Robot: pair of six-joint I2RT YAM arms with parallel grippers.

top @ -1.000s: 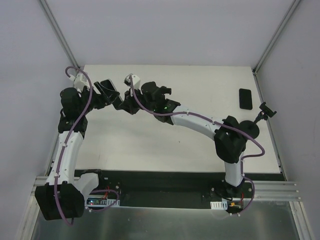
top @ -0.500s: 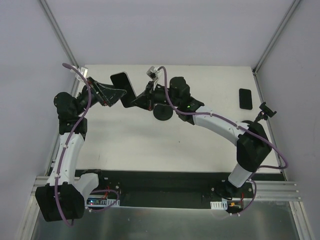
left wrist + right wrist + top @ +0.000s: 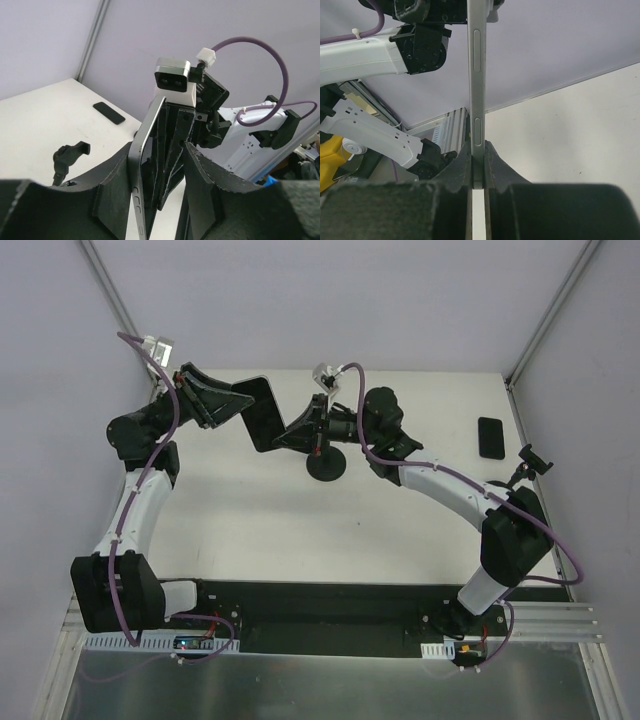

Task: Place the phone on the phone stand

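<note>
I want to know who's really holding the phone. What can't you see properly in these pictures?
- Grip of the left hand, left wrist view: parts of the right hand crowd the gap beside the phone, so squeezing or not is unclear.
- Which phone face is the screen: wrist views show mostly its edge; top view, just a dark slab.
- Phone stand, top view: tiny at the right edge of the table; left wrist view: partly behind a finger.

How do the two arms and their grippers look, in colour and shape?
The left arm and right arm have white links and black joints, with a purple cable along each. The fingers are black wedges with a rough face. A silver camera sits on each wrist.
</note>
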